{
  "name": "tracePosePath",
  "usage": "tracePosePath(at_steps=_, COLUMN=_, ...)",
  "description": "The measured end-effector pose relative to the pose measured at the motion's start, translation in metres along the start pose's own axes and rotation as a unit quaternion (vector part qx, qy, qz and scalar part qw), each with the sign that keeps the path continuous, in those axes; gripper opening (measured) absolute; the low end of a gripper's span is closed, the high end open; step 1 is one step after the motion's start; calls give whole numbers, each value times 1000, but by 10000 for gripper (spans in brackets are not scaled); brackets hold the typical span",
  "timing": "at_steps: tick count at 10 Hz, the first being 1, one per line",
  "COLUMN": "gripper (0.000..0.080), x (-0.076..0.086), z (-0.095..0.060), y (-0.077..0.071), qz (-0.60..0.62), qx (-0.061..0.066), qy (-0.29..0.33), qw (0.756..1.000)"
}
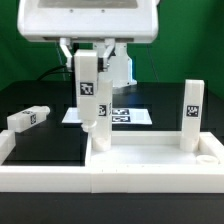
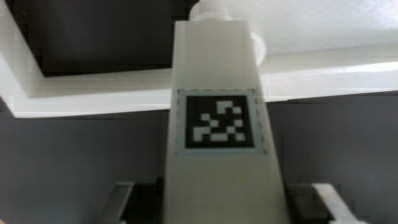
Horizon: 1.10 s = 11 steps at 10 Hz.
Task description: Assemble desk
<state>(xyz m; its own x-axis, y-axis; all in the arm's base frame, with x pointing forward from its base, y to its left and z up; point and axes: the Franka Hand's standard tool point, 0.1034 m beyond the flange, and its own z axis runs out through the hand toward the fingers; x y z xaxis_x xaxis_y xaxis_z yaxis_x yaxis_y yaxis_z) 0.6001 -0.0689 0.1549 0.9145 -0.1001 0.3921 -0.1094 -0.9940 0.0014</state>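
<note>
The desk's white rimmed tabletop (image 1: 150, 165) lies flat at the front, toward the exterior view's right. My gripper (image 1: 88, 62) (image 2: 222, 205) is shut on a white square leg (image 1: 88, 95) (image 2: 221, 110). The leg hangs upright with its tag facing the camera, and its lower end (image 1: 99, 132) is above the tabletop's far corner on the exterior view's left. A second leg (image 1: 190, 115) stands upright at the far corner on the exterior view's right. A third leg (image 1: 28, 118) lies loose on the black table at the exterior view's left. In the wrist view the tabletop's rim (image 2: 71, 100) shows beyond the held leg.
The marker board (image 1: 127, 114) lies flat behind the tabletop. A low white border rail (image 1: 40, 178) runs along the front at the exterior view's left. Another white part (image 1: 121, 66) stands behind the gripper.
</note>
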Motion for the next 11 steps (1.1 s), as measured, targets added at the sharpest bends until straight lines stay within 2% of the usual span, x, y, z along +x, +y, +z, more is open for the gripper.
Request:
tracePosePath(at_steps=2, gripper=289, x=0, z=0, y=0, qz=0, qx=0, qy=0, qw=1000)
tracePosePath(at_steps=3, gripper=289, x=1, z=0, y=-6, qz=6, qx=2, qy=1, qw=1000)
tracePosePath(at_steps=5, gripper=289, x=11, z=-4, y=-50, qz=13, qx=19, qy=10, qw=1000)
tracePosePath(at_steps=7, gripper=289, x=11, z=-4, y=-90, qz=39, qx=33, qy=8, qw=999)
tracePosePath(at_steps=8, gripper=289, x=9, z=-3, y=-105, qz=40, qx=38, qy=6, qw=998)
tracePosePath(at_steps=11, gripper=289, x=8, z=-3, y=-103, qz=35, qx=37, qy=6, qw=999)
